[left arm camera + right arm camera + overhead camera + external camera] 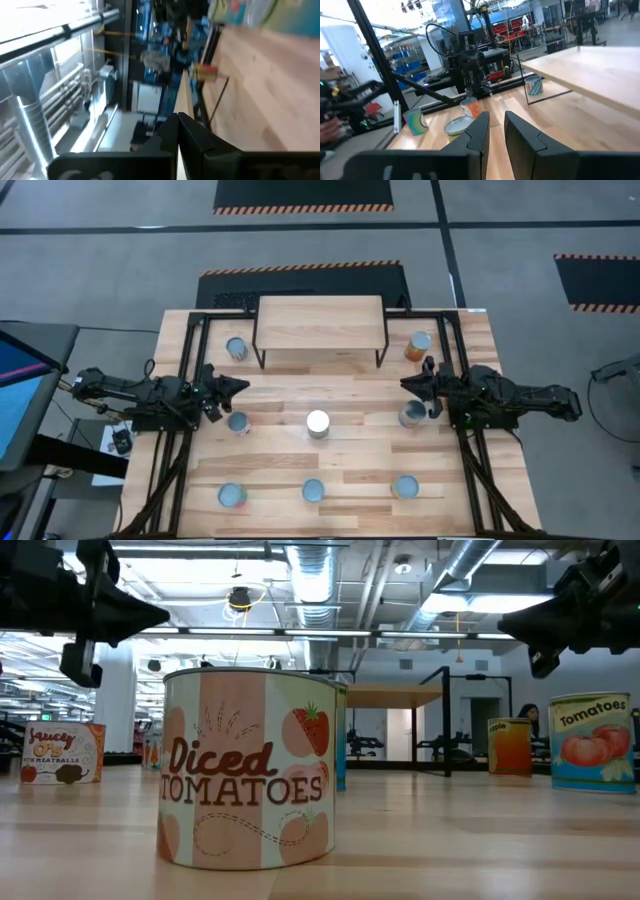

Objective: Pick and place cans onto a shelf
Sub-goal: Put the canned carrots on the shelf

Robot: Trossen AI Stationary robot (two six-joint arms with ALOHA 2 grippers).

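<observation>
Eight cans are spread over the tabletop, none on the shelf (320,323) at its far edge. Left gripper (240,388) is pressed together; right gripper (408,384) is barely parted, both held off the side edges. Diced Tomatoes can (250,770) is nearest the front edge.

Two matte black, blocky jointed arms are seen at the left and right edges of the high view, each ended by a left gripper (238,387) or right gripper (410,384) of two tapered black fingers, with thin dark cables trailing alongside.
</observation>
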